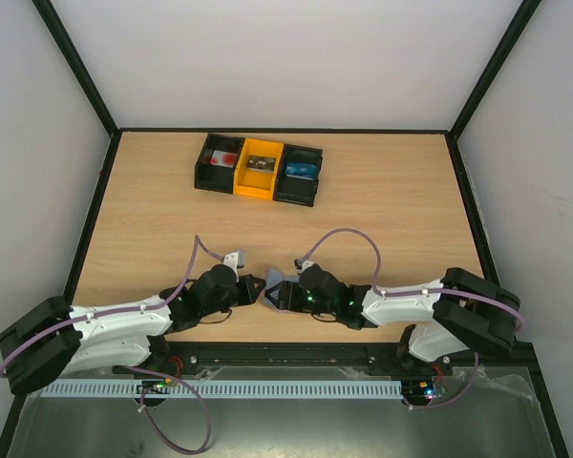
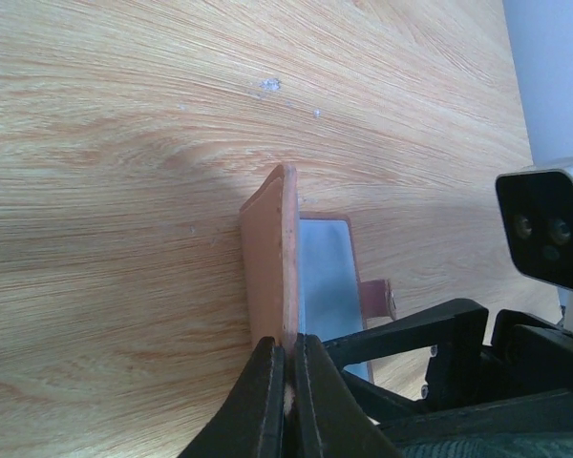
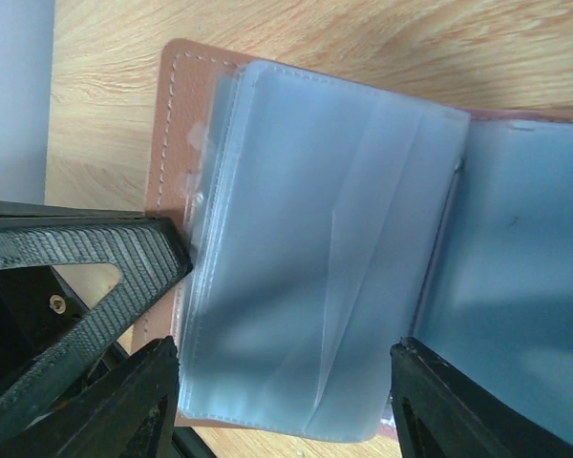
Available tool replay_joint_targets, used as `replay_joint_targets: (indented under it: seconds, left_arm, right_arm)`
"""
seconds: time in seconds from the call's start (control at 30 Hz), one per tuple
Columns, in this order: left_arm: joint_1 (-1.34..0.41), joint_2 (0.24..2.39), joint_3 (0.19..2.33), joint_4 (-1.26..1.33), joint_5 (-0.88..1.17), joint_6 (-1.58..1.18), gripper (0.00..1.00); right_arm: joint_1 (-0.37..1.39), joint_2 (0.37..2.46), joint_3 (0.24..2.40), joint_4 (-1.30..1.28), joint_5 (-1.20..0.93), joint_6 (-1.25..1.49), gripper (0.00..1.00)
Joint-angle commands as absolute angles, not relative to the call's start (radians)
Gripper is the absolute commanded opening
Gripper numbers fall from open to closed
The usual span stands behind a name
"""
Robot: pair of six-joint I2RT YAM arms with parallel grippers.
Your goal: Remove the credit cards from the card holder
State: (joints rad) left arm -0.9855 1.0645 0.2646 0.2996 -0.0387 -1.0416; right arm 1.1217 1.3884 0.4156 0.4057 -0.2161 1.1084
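The card holder (image 1: 273,288), brown outside with grey-blue lining, lies open between my two arms near the table's front edge. My left gripper (image 2: 288,349) is shut on the edge of its brown cover (image 2: 267,253), which stands on edge. Inside, the clear plastic sleeves (image 3: 306,239) fan out over the brown flap (image 3: 167,114). My right gripper (image 3: 286,377) is open, one finger on each side of the sleeves. No credit cards show in the sleeves or pockets. The holder's small tab (image 2: 377,298) sticks out sideways.
Three bins stand in a row at the back: black (image 1: 218,162), orange (image 1: 258,168) and black (image 1: 300,174). They hold small items, one reddish and one blue, too small to name. A black frame and white walls enclose the wooden table (image 1: 382,210).
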Motion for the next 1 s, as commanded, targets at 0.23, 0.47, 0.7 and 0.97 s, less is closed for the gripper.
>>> replay_joint_targets:
  seconds: [0.23, 0.47, 0.7, 0.97]
  left_arm:
    - [-0.992, 1.04, 0.278, 0.288, -0.062, -1.046, 0.03]
    - [-0.991, 1.045, 0.271, 0.299, -0.058, -1.052, 0.03]
    - [-0.992, 1.044, 0.271, 0.301, -0.058, -1.051, 0.03]
    - [-0.991, 1.043, 0.262, 0.307, -0.059, -1.056, 0.03]
  right_arm:
    - [1.128, 1.426, 0.408, 0.41, -0.185, 1.097, 0.54]
    - [1.128, 1.409, 0.401, 0.364, -0.146, 1.085, 0.48]
    - [1.128, 1.392, 0.408, 0.329, -0.118, 1.071, 0.39]
    - [1.128, 1.378, 0.406, 0.288, -0.088, 1.057, 0.23]
